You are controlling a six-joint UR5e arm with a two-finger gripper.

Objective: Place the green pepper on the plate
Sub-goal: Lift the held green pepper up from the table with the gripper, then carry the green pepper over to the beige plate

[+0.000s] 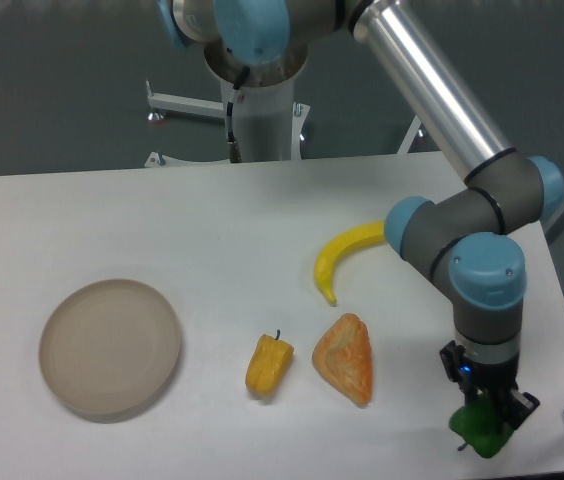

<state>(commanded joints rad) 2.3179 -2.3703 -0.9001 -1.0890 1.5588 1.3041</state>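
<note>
The gripper (pixel 486 418) pinches the green pepper (pixel 479 430) far right of the plate (pixel 110 346) — a loose pinch could drop it over the yellow pepper (pixel 268 364).

The green pepper (pixel 481 430), small, glossy and bright green, is held up near the table's front right edge, partly hidden from above. The plate (pixel 110 346), round, shallow, matte beige-tan with a low raised rim, lies flat well apart at its nine o'clock.
</note>
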